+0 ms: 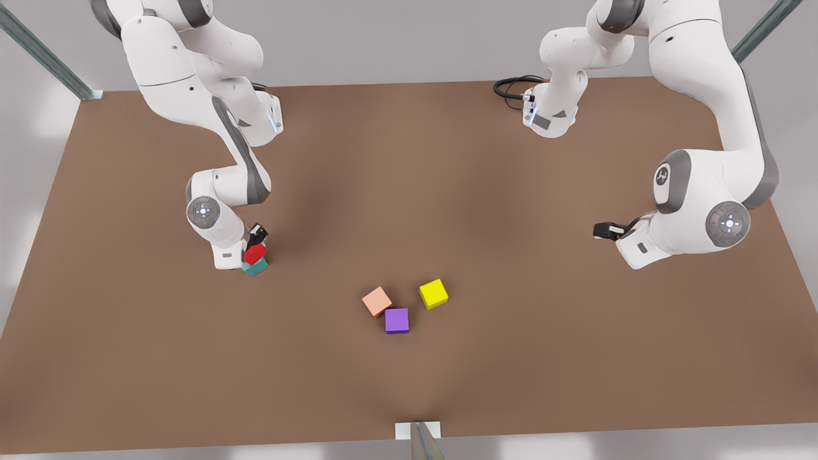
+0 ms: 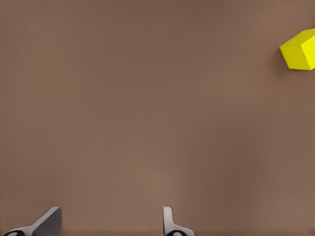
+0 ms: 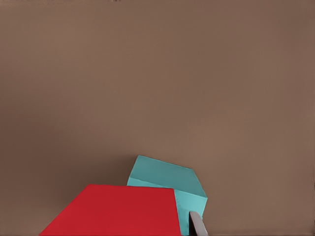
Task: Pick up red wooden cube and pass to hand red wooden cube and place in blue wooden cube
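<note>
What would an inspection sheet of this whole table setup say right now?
Surface: brown table, flat.
Job's things: red cube atop the teal cube.
Clutter: orange cube, purple cube, yellow cube mid-table.
Grippers: right gripper shut on the red cube; left gripper open, waiting at the front view's right.
Cables: black loop at the far edge.
Surroundings: grey walls, metal struts.

I can't tell whether the right gripper grips the red cube, which half covers the blue cube; my wrist view crops it.
</note>
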Robot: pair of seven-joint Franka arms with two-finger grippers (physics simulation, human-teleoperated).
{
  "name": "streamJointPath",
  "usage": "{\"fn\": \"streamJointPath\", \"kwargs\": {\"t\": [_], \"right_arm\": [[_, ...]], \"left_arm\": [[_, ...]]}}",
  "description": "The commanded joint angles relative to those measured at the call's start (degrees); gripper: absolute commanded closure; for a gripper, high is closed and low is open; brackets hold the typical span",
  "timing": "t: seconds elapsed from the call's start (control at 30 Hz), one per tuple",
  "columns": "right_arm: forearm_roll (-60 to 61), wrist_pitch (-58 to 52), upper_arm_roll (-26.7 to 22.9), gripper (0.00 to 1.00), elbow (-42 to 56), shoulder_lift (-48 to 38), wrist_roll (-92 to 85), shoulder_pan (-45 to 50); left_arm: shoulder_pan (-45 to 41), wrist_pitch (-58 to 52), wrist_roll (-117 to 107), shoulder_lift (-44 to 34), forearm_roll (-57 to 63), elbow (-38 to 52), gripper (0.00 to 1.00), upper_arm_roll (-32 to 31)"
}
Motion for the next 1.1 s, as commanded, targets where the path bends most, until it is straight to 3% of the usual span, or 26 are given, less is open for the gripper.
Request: {"fn": "streamJointPath", "kwargs": {"t": [0.0,0.67,0.9,0.97,1.07], "right_arm": [[0.1,0.7,0.0,0.0,0.1,0.0,9.5,0.0],[0.1,-0.1,0.2,0.0,1.0,-0.2,8.0,-1.3],[1.2,-12.0,0.3,0.0,6.2,-4.2,8.8,-1.3],[4.6,-18.8,0.8,0.0,9.7,-5.7,8.9,-0.6],[6.1,-39.0,0.7,0.0,25.1,-5.0,23.1,-1.0]], "left_arm": [[0.1,-0.2,-1.0,-0.2,0.0,0.0,0.0,0.0],[0.2,-0.5,-1.0,-0.1,-0.1,-0.1,0.0,0.0],[0.1,-0.4,-1.0,-0.1,0.0,-0.1,0.0,0.0],[0.0,-0.5,-1.0,-0.2,0.0,0.0,0.0,0.0],[0.0,-1.2,-1.0,-0.2,0.0,0.0,0.0,0.0]]}}
